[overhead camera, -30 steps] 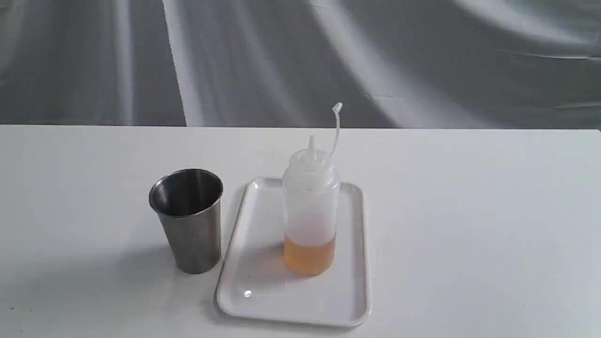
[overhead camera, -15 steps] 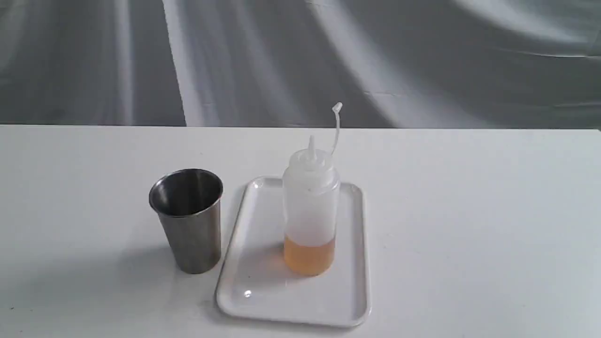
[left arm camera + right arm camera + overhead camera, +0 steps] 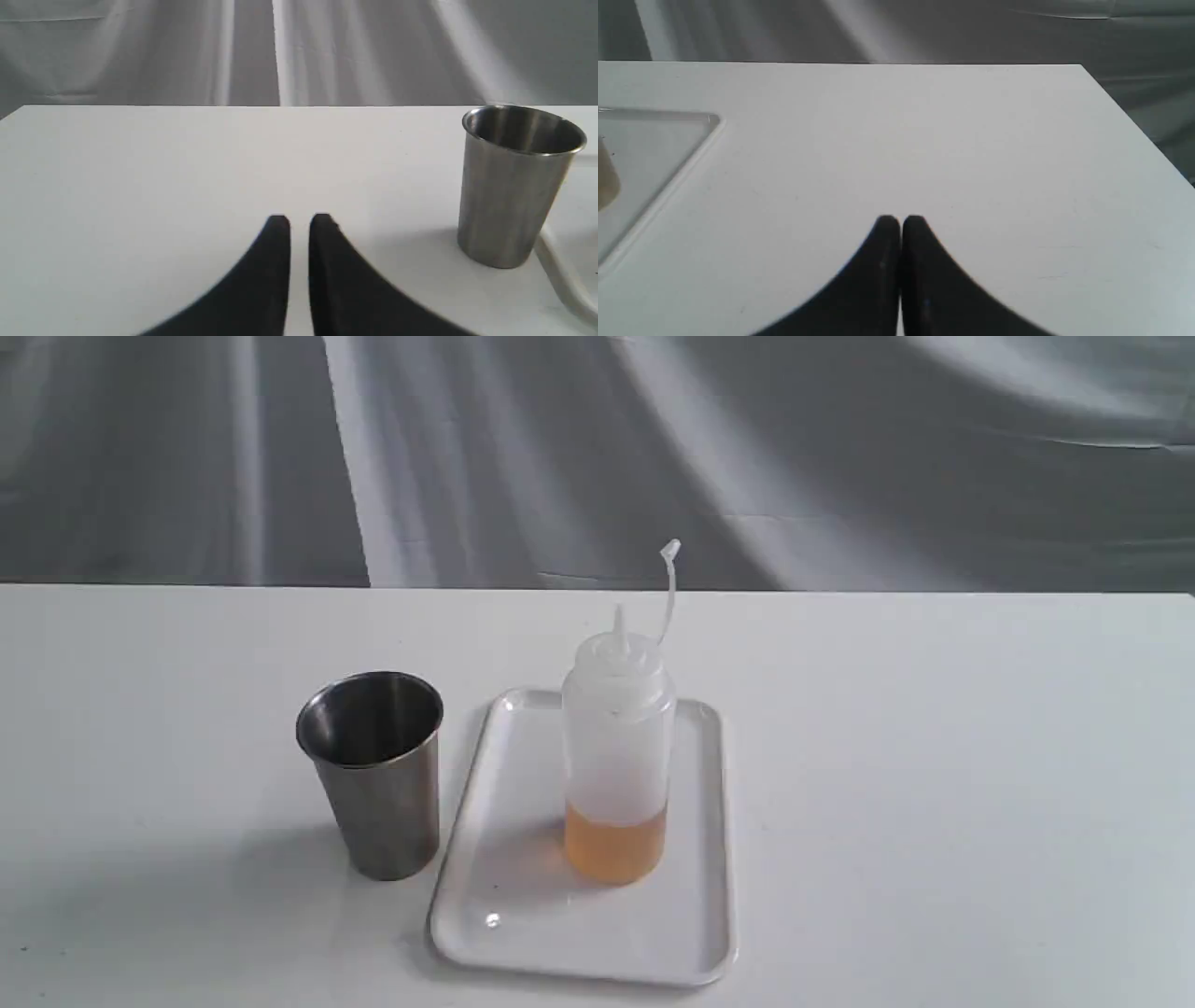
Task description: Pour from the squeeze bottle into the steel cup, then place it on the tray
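Observation:
The squeeze bottle [image 3: 616, 756] stands upright on the white tray [image 3: 523, 915], with amber liquid in its lower part and its cap strap sticking up. The steel cup [image 3: 378, 775] stands on the table just left of the tray. Neither gripper appears in the exterior view. In the left wrist view my left gripper [image 3: 300, 221] hovers well above bare table, its fingers nearly together with nothing between them, and the cup [image 3: 511, 186] stands well off to one side. My right gripper [image 3: 901, 223] is shut and empty, away from the tray's corner [image 3: 654, 154].
The white table ends at a far edge against a grey draped cloth [image 3: 597, 457]. Its right corner and side edge [image 3: 1134, 121] show in the right wrist view. A sliver of the tray rim [image 3: 560, 275] lies beside the cup.

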Motion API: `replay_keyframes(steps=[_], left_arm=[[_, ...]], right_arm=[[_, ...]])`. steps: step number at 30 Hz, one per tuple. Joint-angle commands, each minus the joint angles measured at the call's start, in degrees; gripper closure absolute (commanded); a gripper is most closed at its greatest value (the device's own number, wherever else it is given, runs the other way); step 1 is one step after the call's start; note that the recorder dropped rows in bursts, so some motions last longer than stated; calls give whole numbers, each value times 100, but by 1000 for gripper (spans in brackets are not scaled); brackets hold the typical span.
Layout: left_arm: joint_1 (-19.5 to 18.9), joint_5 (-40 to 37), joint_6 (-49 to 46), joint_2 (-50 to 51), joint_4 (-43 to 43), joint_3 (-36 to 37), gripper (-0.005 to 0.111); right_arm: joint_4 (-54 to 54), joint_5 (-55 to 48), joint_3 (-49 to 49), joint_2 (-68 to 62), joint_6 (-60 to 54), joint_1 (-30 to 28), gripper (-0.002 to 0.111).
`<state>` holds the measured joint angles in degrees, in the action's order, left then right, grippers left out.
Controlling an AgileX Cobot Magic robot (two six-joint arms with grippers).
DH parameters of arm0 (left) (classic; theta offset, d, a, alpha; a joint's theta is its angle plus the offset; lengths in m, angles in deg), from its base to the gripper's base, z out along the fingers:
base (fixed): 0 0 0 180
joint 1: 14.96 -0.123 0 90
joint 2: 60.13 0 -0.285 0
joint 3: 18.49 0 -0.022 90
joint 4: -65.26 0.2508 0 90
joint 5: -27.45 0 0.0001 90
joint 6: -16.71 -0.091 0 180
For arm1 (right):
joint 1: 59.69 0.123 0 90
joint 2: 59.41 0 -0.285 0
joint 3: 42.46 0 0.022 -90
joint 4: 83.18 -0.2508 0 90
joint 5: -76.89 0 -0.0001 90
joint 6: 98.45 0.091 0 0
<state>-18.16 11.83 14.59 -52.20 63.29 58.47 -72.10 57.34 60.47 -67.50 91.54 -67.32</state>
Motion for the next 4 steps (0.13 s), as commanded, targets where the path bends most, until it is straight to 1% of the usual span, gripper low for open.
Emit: replay_keyframes(steps=[1, 4], left_arm=[[13, 41, 14, -15, 2, 25, 98], [13, 41, 3, -15, 2, 25, 98]], right_arm=[[-19, 1, -15, 31, -11, -38, 108], [-19, 1, -15, 31, -11, -38, 108]])
